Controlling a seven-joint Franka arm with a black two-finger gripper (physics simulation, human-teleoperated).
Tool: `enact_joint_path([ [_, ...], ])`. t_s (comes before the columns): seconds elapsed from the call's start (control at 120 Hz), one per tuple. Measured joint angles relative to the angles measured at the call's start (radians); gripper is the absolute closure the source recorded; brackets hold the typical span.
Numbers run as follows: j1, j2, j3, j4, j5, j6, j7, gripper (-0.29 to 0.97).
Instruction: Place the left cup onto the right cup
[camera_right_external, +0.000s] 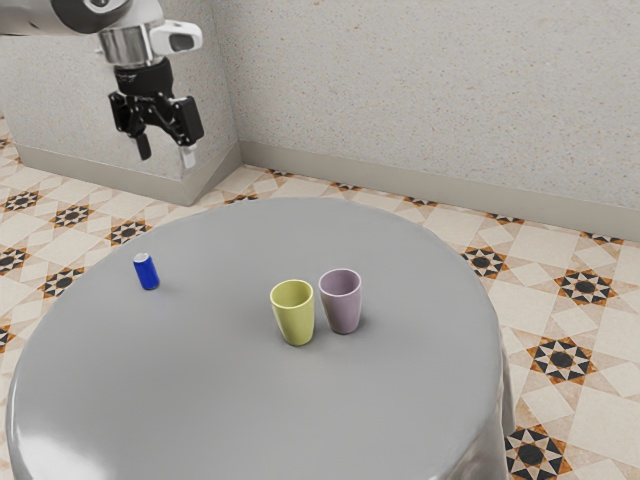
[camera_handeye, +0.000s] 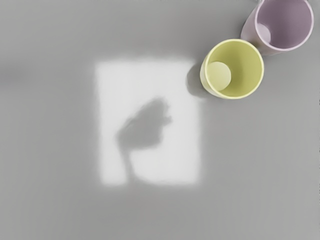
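With fingers apart and empty, the end effector (camera_right_external: 166, 152) hangs high above the bench (camera_right_external: 200, 400), and the yellow cup (camera_right_external: 293, 312), upright just beside the purple cup (camera_right_external: 340, 300) on the exterior view's left, looks light, rigid and slick, so I would pinch one rim wall.

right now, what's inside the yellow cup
Nothing: the wrist view looks down into the yellow cup and its bare floor shows. What lies under its base is covered.
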Motion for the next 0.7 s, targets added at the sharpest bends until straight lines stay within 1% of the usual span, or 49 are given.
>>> enact_joint_path([
  [0.125,0.001,0.000,0.000,0.000,-0.001,0.027,-0.005,0.02],
  [0.417,0.047,0.020,-0.001,0.001,0.001,0.054,-0.013,0.02],
  [0.7,0.008,0.094,-0.027,-0.020,0.000,0.114,-0.013,0.02],
])
